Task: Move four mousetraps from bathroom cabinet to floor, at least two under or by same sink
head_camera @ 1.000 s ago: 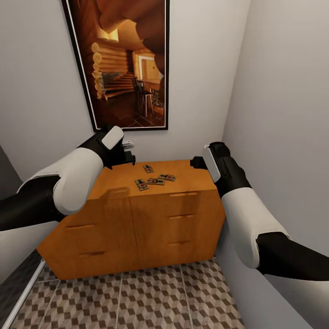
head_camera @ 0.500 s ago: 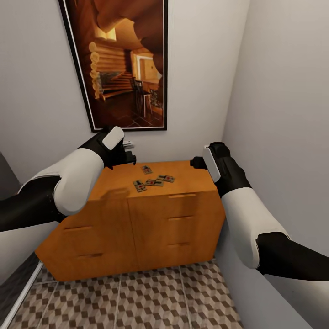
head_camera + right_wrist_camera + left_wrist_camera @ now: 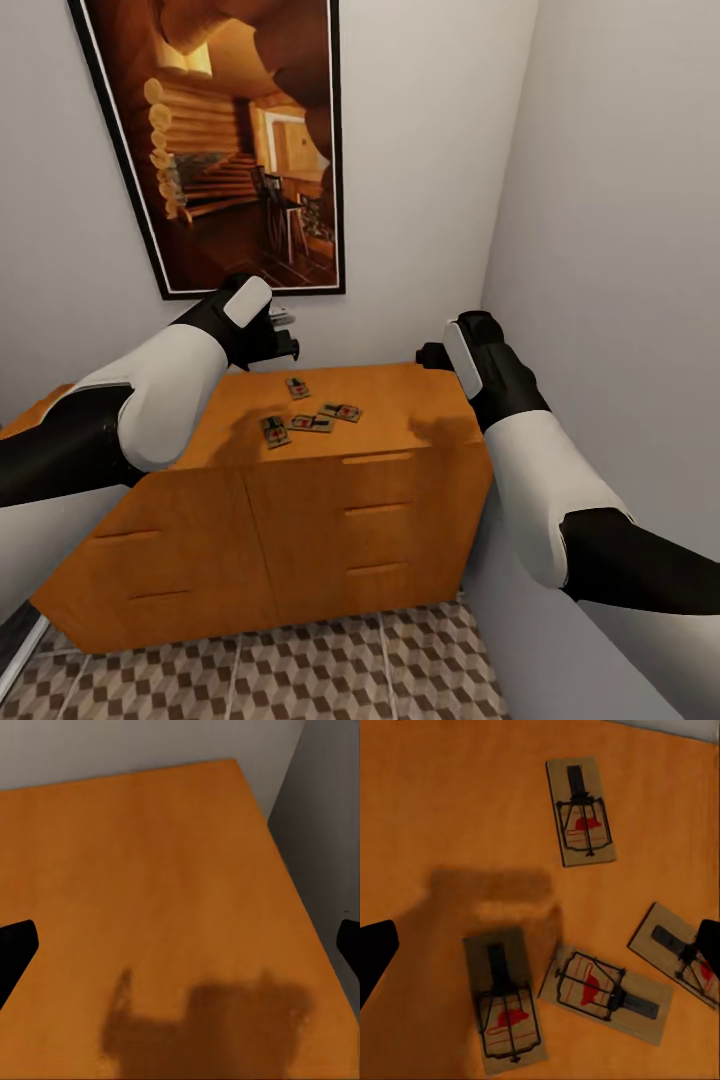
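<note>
Four mousetraps lie close together on top of the orange wooden cabinet [image 3: 400, 400]. Each is a small tan board with black wire and a red mark: [image 3: 297, 387], [image 3: 275, 430], [image 3: 312, 423], [image 3: 342, 411]. In the left wrist view the mousetraps [image 3: 581, 811], [image 3: 504, 1001], [image 3: 607, 991], [image 3: 679, 952] lie right under my open left gripper [image 3: 542, 949]. That left gripper [image 3: 283, 345] hovers over the cabinet's back left. My right gripper [image 3: 432, 355], [image 3: 182, 945] is open above the bare cabinet top [image 3: 172, 870] near its right end. The sink is out of view.
The cabinet stands in a corner, with a grey wall [image 3: 620, 250] tight against its right side. A framed picture [image 3: 230, 140] hangs on the back wall. A strip of cube-patterned floor tiles [image 3: 330, 670] runs in front of the drawers.
The whole head view has shifted: cabinet, traps and picture sit lower and further left, so the camera moved. Both arms keep their pose, and the traps lie as before.
</note>
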`<state>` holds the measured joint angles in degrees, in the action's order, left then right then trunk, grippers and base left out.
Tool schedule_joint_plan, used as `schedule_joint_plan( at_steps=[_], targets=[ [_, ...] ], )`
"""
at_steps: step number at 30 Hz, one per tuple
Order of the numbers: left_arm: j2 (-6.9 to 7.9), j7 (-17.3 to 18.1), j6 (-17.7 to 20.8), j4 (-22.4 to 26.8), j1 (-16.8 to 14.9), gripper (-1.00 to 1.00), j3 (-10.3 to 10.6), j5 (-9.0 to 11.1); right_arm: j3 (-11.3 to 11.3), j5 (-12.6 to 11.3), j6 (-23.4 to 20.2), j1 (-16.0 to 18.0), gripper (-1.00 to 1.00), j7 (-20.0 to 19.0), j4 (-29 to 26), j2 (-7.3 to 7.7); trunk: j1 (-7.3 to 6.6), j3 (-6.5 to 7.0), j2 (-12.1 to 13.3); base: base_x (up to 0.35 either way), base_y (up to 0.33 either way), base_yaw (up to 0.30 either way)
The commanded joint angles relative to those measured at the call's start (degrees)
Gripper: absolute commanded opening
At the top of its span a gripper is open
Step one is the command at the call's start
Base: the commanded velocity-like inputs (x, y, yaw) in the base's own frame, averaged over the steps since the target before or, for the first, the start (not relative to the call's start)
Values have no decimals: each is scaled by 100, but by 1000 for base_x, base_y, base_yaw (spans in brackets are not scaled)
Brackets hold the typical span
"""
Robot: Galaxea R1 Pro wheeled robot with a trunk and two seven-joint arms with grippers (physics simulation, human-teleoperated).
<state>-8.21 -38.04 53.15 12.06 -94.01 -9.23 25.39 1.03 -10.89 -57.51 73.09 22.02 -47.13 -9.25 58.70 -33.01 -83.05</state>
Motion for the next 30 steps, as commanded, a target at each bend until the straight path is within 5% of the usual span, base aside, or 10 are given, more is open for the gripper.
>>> schedule_joint_plan(
  at_steps=[1, 15, 30],
  targets=[
    [-5, -46, 12, 8, -4, 100, -47, 31, 11, -60, -14, 4, 100, 56, -5, 2, 3, -6, -3, 302, -156, 0],
    [-5, -46, 10, -54, 40, 100, -53, 169, 13, -69, -13, 4, 100, 48, -1, 8, 3, -6, -3, 165, -80, 0],
    [-5, -81, 19, -88, 98, 100, -51, 715, 11, -72, -16, -12, 100, 39, -9, -3, 3, -6, -3, 6, -3, 0]
  ],
)
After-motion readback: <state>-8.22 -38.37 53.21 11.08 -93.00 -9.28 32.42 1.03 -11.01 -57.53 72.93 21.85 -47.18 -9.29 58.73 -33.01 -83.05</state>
